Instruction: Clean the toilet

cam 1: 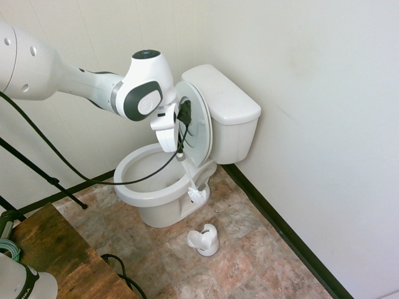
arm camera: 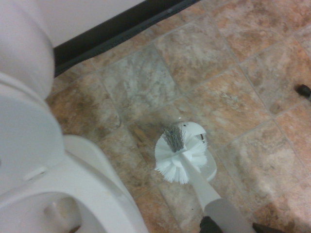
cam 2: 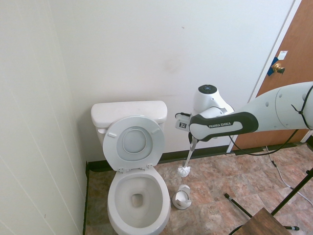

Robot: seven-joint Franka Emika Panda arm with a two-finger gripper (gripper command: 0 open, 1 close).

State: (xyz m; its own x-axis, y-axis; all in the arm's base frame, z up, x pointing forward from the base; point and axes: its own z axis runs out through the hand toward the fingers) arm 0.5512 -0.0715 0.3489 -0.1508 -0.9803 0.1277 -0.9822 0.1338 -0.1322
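Note:
The white toilet (cam 1: 156, 187) (cam 2: 137, 196) stands against the wall with its seat and lid (cam 2: 134, 142) raised against the tank (cam 1: 227, 112). To the right of the bowl, my gripper (cam 1: 181, 154) (cam 2: 192, 140) is shut on the handle of a white toilet brush. The brush head (cam 1: 198, 195) (cam 2: 184, 171) (arm camera: 177, 162) hangs bristles down in the air beside the bowl rim (arm camera: 92, 184). It is above the small white brush holder (cam 1: 204, 240) (cam 2: 182, 197) (arm camera: 197, 138) on the floor. The bowl is open and nothing is inside it.
The floor (arm camera: 243, 63) is brown stone tile with a black baseboard (cam 1: 280, 230) along the walls. A wooden table corner (cam 1: 56, 255) sits near the front. A brown door (cam 2: 288, 73) is behind the arm.

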